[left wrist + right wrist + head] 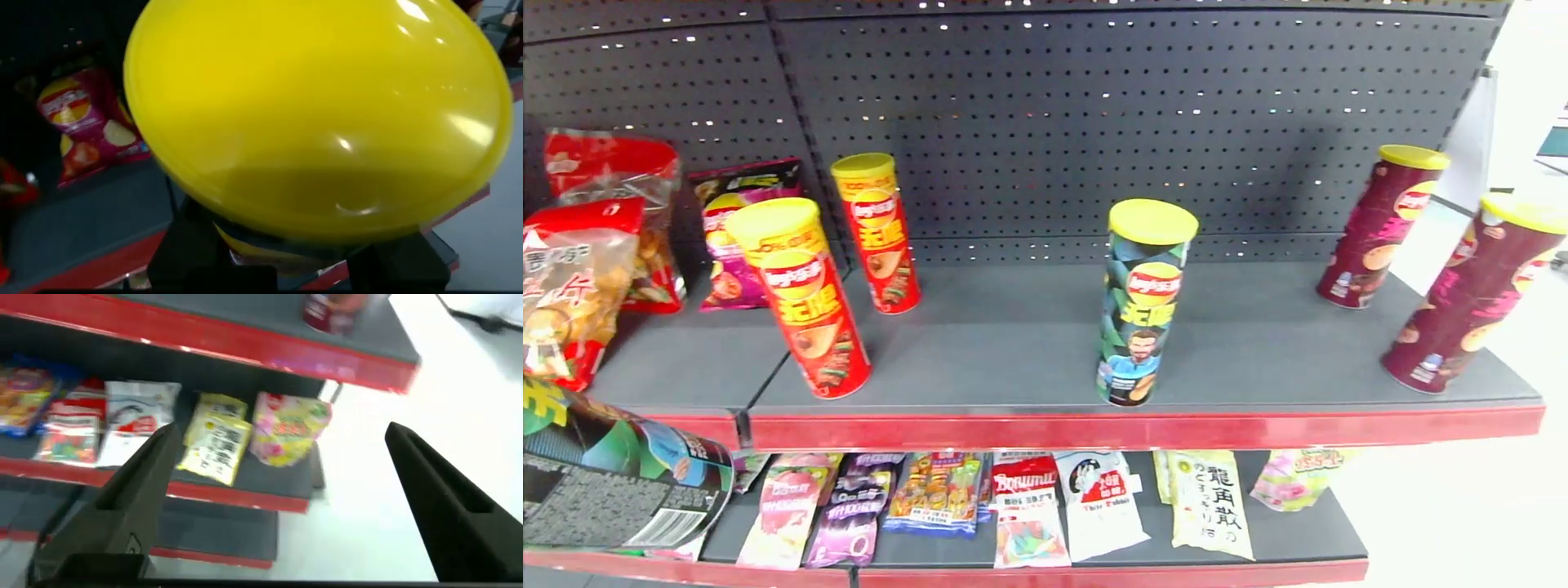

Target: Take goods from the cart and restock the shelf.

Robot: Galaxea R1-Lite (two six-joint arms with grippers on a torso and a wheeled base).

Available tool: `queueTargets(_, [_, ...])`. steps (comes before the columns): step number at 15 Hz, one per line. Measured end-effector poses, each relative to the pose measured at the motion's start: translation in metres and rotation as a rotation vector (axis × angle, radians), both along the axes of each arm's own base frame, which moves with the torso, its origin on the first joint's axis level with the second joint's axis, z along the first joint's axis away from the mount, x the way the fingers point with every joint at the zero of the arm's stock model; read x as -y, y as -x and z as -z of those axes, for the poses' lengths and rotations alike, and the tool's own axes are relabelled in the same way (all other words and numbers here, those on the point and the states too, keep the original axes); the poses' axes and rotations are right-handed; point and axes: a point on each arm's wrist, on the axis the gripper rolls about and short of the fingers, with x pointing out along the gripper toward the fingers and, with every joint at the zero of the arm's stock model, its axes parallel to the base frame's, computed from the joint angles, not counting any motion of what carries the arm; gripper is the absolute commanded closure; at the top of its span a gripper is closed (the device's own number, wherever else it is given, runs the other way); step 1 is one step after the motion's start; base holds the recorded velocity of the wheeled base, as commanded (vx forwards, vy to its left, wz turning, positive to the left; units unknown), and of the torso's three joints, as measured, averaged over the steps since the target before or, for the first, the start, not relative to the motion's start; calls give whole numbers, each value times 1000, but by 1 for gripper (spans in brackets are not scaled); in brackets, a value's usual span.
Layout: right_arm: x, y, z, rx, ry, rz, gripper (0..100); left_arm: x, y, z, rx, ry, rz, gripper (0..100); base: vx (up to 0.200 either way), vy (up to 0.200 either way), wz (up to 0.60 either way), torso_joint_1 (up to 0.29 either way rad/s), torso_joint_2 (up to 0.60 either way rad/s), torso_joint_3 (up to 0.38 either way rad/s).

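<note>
- The left gripper [286, 265] is squeezing a can [613, 490] tight.
- The can is lying on its side, low on the left, in front of the bags [1029, 506]. It is not sitting on the shelf [1013, 343] yet.
- Its yellow lid [319, 114] is pointing right at the left wrist camera.
- The right gripper [282, 433] is hanging down by the bags with its jaws wide apart, holding nothing.
- The can is showing green and black, like the green can [1143, 302] standing on the shelf. I am guessing it is going next to that one.
- The best way is lifting the can up over the red edge [1143, 429] first, so it is not bumping it.
- Then it needs turning until the lid is facing up.
- The bare spot between the red cans [800, 302] and the green can is looking like a good place.
- Tall cans are tippy, so going slowly and setting the bottom down flat before letting go is the safe way.
</note>
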Motion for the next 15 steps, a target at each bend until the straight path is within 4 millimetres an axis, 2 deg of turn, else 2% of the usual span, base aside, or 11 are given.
queueTargets(5, [0,0,4,1,7,-4,0,0,0,-1,1,0,-1,100,0,0,-600,0,4,3])
queueTargets(11, [-1,-4,13,-24,-6,-44,0,-3,-5,-6,-4,7,-80,100,0,0,0,0,0,0])
queueTargets(15, [-3,-13,20,58,-64,-107,0,-5,-14,-6,-35,15,-140,100,0,0,0,0,0,0])
